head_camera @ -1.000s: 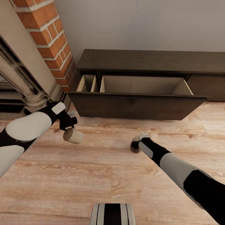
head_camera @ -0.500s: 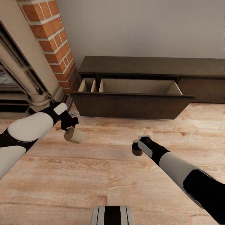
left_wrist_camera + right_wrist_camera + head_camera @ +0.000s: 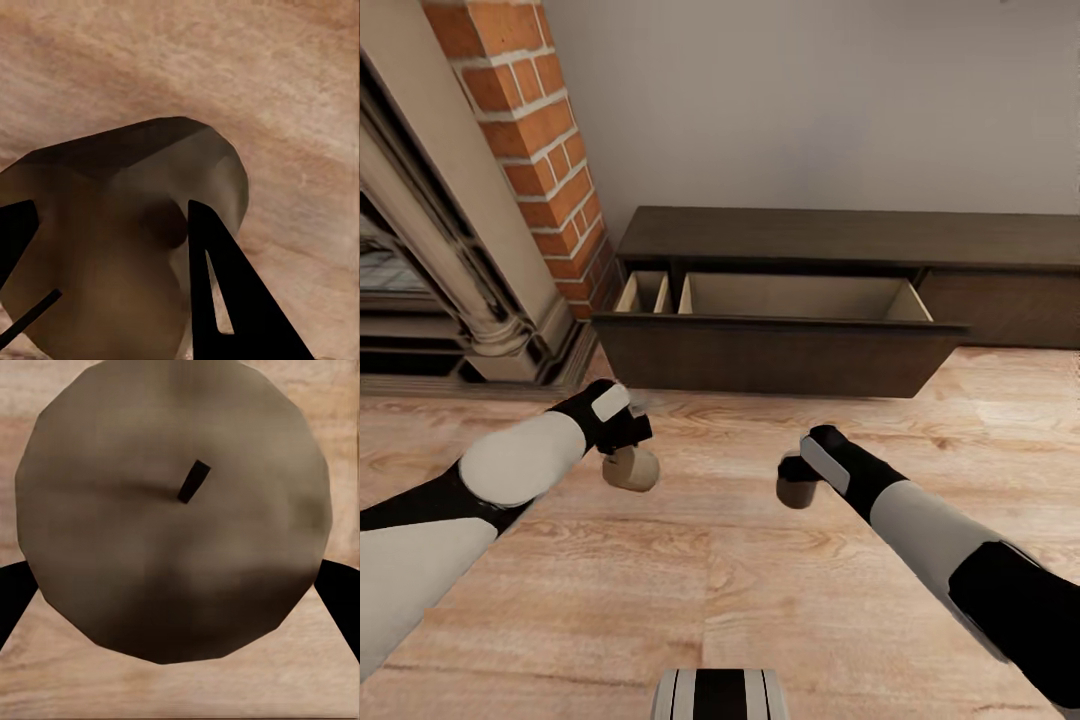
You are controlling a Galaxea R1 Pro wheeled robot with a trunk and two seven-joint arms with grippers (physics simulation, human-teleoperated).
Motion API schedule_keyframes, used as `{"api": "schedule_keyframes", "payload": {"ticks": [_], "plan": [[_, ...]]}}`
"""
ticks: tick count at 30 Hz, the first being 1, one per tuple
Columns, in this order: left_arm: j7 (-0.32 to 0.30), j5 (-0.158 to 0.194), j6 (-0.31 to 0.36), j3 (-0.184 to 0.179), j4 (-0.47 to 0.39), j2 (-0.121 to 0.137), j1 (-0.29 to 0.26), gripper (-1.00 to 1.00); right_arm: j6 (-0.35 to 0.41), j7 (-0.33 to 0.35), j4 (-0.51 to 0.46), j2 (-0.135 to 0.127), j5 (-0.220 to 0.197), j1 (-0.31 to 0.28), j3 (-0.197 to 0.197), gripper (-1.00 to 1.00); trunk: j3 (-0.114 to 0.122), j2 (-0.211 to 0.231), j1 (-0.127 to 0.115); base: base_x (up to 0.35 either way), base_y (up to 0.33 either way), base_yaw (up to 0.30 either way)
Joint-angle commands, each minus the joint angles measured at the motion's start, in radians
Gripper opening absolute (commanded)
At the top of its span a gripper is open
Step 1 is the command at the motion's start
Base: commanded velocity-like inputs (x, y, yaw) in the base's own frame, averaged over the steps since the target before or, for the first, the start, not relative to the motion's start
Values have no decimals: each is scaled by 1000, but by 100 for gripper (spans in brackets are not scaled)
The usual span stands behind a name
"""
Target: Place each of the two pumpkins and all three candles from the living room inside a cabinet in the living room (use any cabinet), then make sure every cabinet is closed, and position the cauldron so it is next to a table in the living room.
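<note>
Underfoot, pale wood-plank floor (image 3: 660,590). Left gripper (image 3: 628,452) pinches a stubby grey-beige candle (image 3: 632,468), now nearer centre than before; right gripper (image 3: 796,480) clamps a second grey-beige candle (image 3: 794,493). Beyond, long dark-brown wooden cabinet (image 3: 840,235), drawer (image 3: 780,340) open, farther off; red brick column (image 3: 530,140) at left.

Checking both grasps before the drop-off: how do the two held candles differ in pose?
The left gripper's candle lies tilted on its side; the right gripper's candle stands upright, wick toward the wrist camera. The left one is gripped across its side. Both are stubby, grey-beige, held above the floor.
</note>
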Motion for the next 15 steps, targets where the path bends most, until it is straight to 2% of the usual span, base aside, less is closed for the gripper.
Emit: {"api": "schedule_keyframes", "payload": {"ticks": [1, 4, 7, 8, 11, 13, 15], "plan": [[8, -15, -12, -3, -3, -5, 14, -100, 5, -9, -4, -2, -11, -1, -8, -100, 3, 0, -1, 0, 0, 0], [6, -10, -58, -3, -2, -11, 51, -100, 8, -10, -6, -1, -10, -1, -24, -100, 15, 1, -2, 0, 0, 0], [-3, -5, -125, -2, -2, -30, 96, -100, 2, -13, -6, 4, -11, -1, -27, -100, 27, 1, -3, 0, 0, 0], [-5, -3, -167, -2, -2, -40, 114, -100, -1, -14, -6, 12, -12, -1, -27, -100, 30, 2, -4, 0, 0, 0], [-9, -2, -279, -1, -2, -58, 174, -100, -8, -19, -4, 55, -11, 2, -29, -100, 42, 2, -5, 0, 0, 0], [-16, 0, -305, -1, -2, -62, 198, -100, -19, -31, -3, 69, -11, 4, -29, -100, 50, 3, -6, 0, 0, 0], [-43, 17, -321, 0, -2, -64, 214, -100, -42, -51, -2, 79, -11, 9, -29, -100, 57, 3, -7, 0, 0, 0]]}}
